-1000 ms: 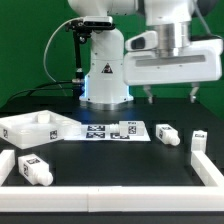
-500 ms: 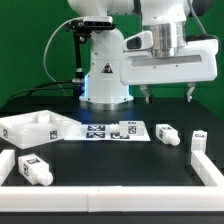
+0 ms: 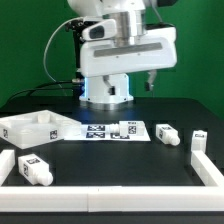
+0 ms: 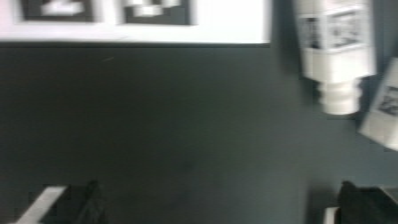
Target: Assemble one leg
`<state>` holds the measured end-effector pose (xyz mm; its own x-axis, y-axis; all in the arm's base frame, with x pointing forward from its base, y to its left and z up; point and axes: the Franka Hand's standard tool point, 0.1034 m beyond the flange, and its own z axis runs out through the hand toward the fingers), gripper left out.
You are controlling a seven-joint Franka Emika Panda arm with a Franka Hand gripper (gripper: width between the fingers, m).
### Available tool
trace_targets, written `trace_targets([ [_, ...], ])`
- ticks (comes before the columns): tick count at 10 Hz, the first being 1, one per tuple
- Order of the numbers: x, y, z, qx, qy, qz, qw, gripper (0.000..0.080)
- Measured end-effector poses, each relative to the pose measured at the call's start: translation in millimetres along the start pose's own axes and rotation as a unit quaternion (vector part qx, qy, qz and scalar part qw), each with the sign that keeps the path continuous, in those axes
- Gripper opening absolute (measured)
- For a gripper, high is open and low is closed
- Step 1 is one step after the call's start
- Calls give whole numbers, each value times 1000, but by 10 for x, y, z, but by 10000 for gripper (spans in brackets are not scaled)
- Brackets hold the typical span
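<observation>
Four stubby white pegs show in the exterior view. The leg (image 3: 166,133) lies on its side just off the end of the marker board (image 3: 115,130) toward the exterior view's right. A second leg (image 3: 197,139) sits near it, further toward that side and apart from it. A third leg (image 3: 36,170) lies well away at the front, toward the exterior view's left. The big white square panel (image 3: 30,127) rests at the marker board's other end. The gripper (image 3: 130,80) hangs high over the table in front of the arm's white base (image 3: 105,88), well clear of every part; both dark fingers stand out plainly here, with a wide gap between them.

Seen from the wrist, the gripper (image 4: 217,205) has its jaws wide apart with only bare tabletop between them. The leg (image 4: 329,45) appears close up (tag on its side, narrower tip at one end), with the second leg (image 4: 384,105) just beside it and cut by the frame. Two tags of the marker board (image 4: 107,12) show as well.

The table (image 3: 120,160) is matte black, edged at the front by a white rail (image 3: 110,196). Behind hangs a green backdrop (image 3: 30,40), with a black cable (image 3: 52,50) looping beside the base.
</observation>
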<state>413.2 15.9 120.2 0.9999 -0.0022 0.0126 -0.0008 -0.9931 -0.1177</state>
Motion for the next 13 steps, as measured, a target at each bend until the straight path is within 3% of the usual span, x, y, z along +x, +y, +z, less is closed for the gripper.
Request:
trace_targets([
  [5,-22,36,16,0,-2,-10,1000,649],
  [6,-183,333,79,12,-1,-70,997,649],
  [7,-298,614,108,11,-3,-106,994,649],
  [8,-318,805,83,6,7,-147,989,649],
  [9,-291,865,56,0,18,-167,986,649],
  [13,-341,911,124,1,8,-169,986,649],
])
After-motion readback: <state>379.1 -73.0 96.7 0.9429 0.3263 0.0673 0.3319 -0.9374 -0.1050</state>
